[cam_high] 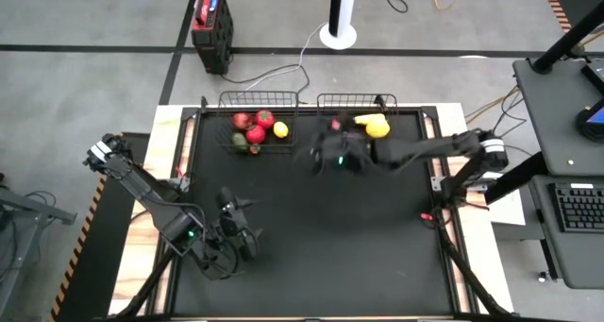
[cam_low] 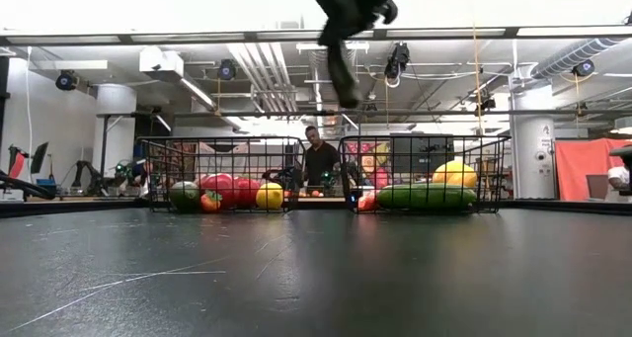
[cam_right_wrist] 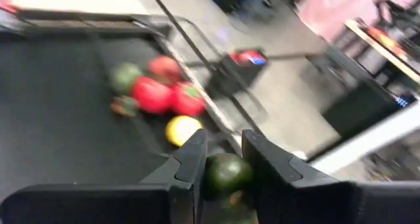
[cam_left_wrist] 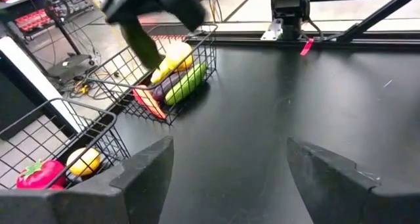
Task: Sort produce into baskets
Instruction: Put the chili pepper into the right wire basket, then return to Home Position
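While the left gripper (cam_high: 236,229) waits near the front left of the black table (cam_high: 377,246) with its fingers (cam_left_wrist: 147,168) spread apart and nothing between them, the right gripper (cam_high: 326,155) hangs in the air over the back middle of the table, just in front of the two wire baskets. Its fingers (cam_right_wrist: 190,161) are closed on a dark green, long piece of produce, seemingly a cucumber (cam_right_wrist: 226,173), which fills the gap between them. From table level that gripper (cam_low: 341,75) is well above the mat and the basket rims.

Along the back edge, the left basket (cam_high: 225,124) holds red tomatoes (cam_high: 257,131), a lemon (cam_high: 280,128) and a green piece (cam_high: 240,140). Beside it, the right basket (cam_high: 415,114) holds a yellow piece (cam_high: 376,126); at table level a cucumber (cam_low: 427,197) lies along its front wall, and the left wrist view adds a purple eggplant (cam_left_wrist: 167,86). A person (cam_low: 318,162) stands in the room behind the baskets.
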